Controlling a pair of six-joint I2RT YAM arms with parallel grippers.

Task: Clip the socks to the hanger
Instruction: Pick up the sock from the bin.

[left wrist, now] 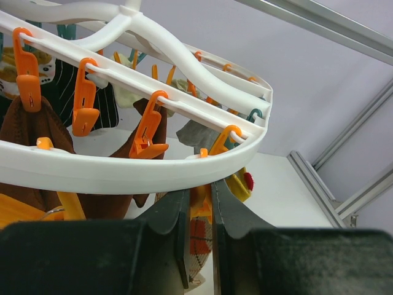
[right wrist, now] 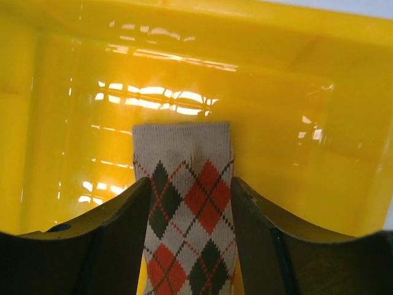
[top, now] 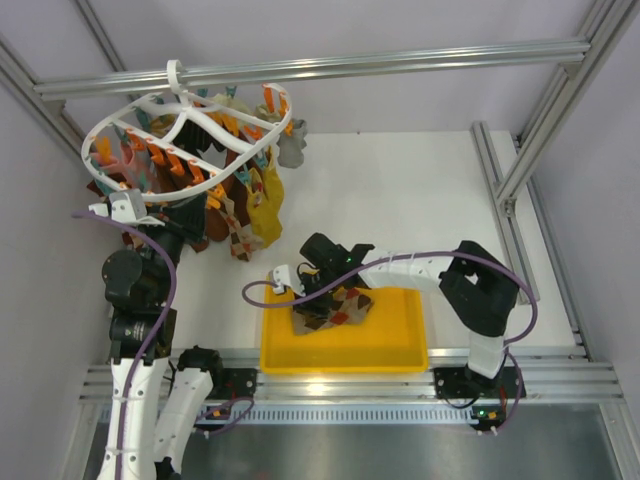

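Observation:
The white round hanger (top: 184, 120) hangs at the back left with several socks clipped on, among them a mustard-yellow sock (top: 266, 215) and a tan argyle sock (top: 240, 238). My left gripper (top: 130, 206) is under the hanger's near rim (left wrist: 123, 172). In the left wrist view it (left wrist: 200, 198) is shut on an orange clip (left wrist: 205, 206), with a hanging argyle sock (left wrist: 200, 246) behind. My right gripper (top: 318, 298) is down in the yellow tray (top: 390, 345). It (right wrist: 191, 184) is open, with its fingers on either side of an argyle sock (right wrist: 184, 153) that lies flat there (top: 342, 308).
Rust-brown socks (top: 196, 226) and a small grey sock (top: 292, 142) also hang from the hanger. Aluminium frame bars run along the back (top: 400, 62) and the right side (top: 505, 190). The tray sits at the table's near edge.

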